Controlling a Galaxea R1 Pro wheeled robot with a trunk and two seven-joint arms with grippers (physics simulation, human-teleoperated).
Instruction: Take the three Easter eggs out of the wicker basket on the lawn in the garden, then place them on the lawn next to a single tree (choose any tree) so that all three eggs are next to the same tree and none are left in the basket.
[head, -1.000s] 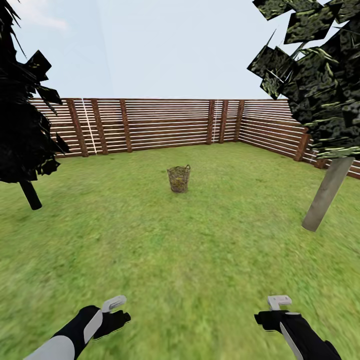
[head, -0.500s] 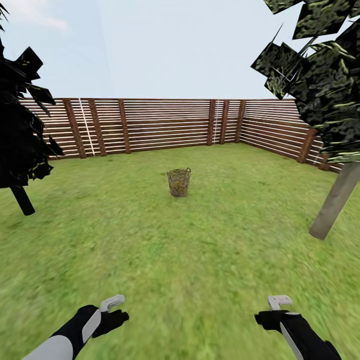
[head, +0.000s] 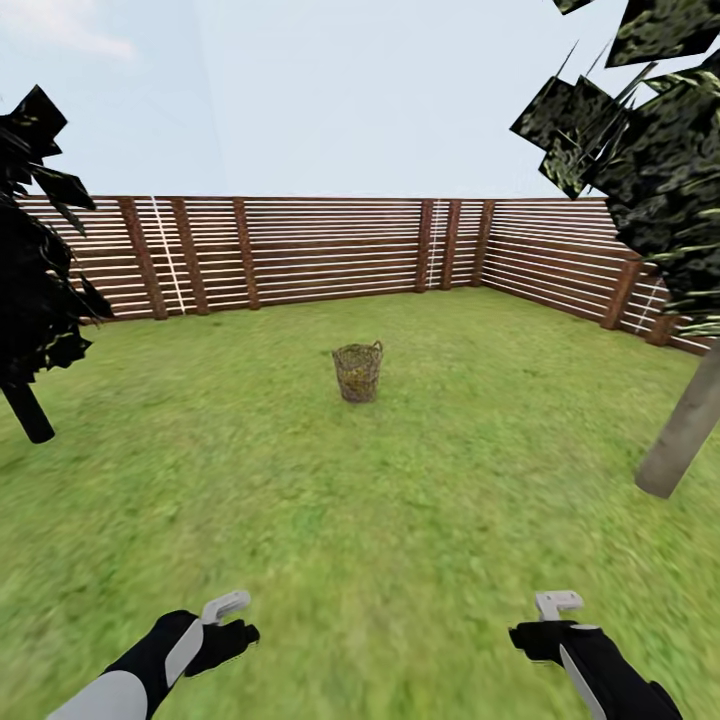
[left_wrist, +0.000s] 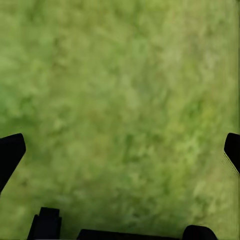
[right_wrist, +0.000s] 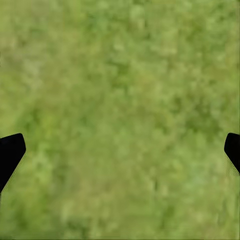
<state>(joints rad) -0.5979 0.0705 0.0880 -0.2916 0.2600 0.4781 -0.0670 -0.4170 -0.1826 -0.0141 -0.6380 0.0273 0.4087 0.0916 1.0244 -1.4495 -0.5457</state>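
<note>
Rolling forward across the lawn (head: 400, 520), I've got the wicker basket (head: 357, 371) dead ahead and a touch closer than a second ago; the trees on both sides have slid outward (my camera moving, not them). Basket's well out of reach, so more driving comes first. Can't make out the eggs from here. Left gripper (left_wrist: 120, 150) and right gripper (right_wrist: 120, 150) are both spread wide over bare grass, holding nothing.

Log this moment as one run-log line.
phase: approach | wicker basket: ahead on lawn | left end effector: open, empty | right end effector: open, empty
</note>
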